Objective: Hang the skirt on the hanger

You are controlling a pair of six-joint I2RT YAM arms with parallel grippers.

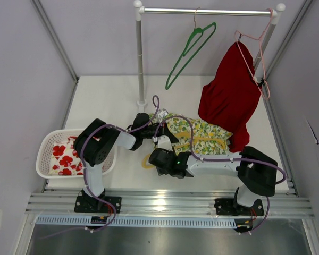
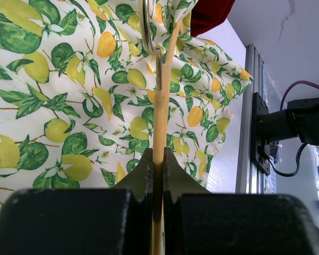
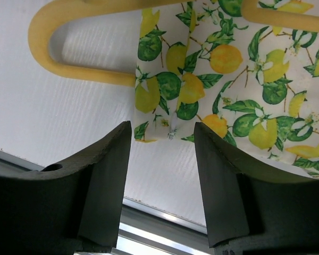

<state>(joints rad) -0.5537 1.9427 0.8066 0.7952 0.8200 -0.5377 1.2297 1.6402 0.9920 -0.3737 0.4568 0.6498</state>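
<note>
The lemon-print skirt [image 1: 202,135] is found lying crumpled on the white table [image 1: 117,95], a little toward 3 o'clock of centre in the overhead view, with a yellow hanger [image 1: 145,161] lying on and partly under it. One looped end of that hanger projects from the cloth at its 8 o'clock edge. The left gripper [image 2: 158,159] is seen closed tight on the thin bar of the yellow hanger [image 2: 160,122], with printed fabric [image 2: 69,106] spread behind it. The right gripper [image 3: 162,130] is held with its jaws parted about halfway and nothing between them; the skirt's hem corner [image 3: 244,69] and the hanger loop [image 3: 85,71] are seen beyond its fingertips. At 12 o'clock a rail stand [image 1: 140,53] carries a green hanger [image 1: 189,50] and a pink hanger [image 1: 260,58] bearing a red garment [image 1: 228,98]. At 9 o'clock a white basket [image 1: 45,149] containing red-flowered cloth [image 1: 64,156] is noted.
</note>
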